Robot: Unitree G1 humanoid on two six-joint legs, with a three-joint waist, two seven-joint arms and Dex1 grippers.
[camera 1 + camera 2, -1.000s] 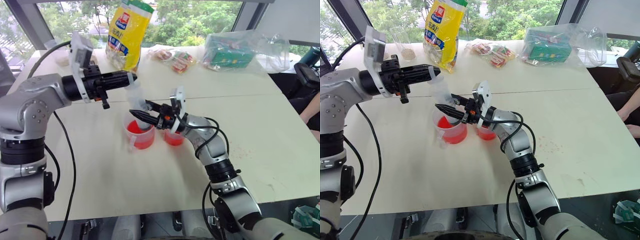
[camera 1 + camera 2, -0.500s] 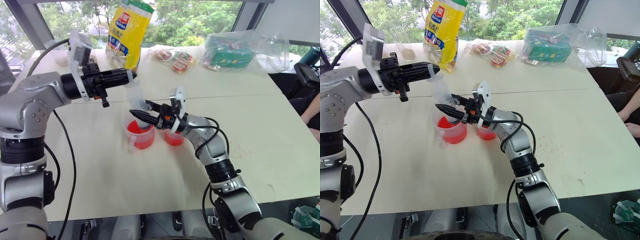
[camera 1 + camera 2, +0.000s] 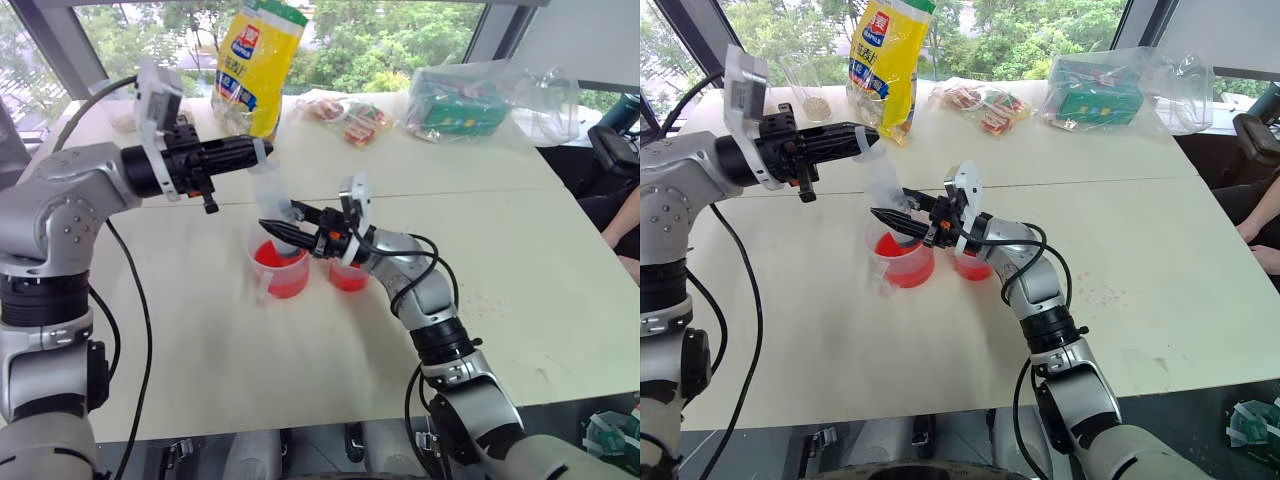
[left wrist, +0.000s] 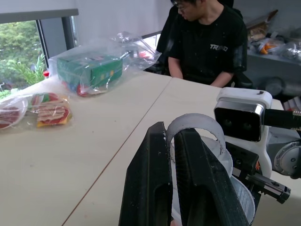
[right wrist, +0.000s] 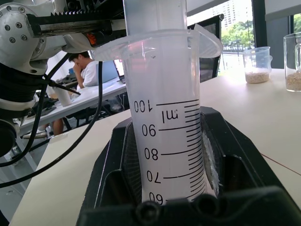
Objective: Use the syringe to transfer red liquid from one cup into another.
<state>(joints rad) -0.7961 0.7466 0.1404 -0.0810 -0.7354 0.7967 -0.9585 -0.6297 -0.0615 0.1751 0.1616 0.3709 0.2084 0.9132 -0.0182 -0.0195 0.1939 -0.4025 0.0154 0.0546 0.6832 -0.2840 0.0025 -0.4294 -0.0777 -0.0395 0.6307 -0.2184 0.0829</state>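
Observation:
The clear syringe (image 3: 271,192) stands tilted over the handled beaker (image 3: 281,269), which holds red liquid (image 3: 283,280). Its lower end dips into the beaker behind my right fingers, so the tip is hidden. My right gripper (image 3: 277,228) is shut on the syringe's barrel (image 5: 167,136), just above the beaker's rim. My left gripper (image 3: 254,152) reaches in level from the left and is shut on the white plunger's top ring (image 4: 195,128). The smaller handleless cup (image 3: 348,276), also showing red, stands just right of the beaker, under my right wrist.
At the table's far side lie a yellow bag (image 3: 255,65), snack packets (image 3: 346,118) and a green box in clear plastic (image 3: 468,102). Clear cups with beige contents (image 3: 811,88) stand far left. A person in a black shirt (image 4: 207,44) sits beyond the table's right end.

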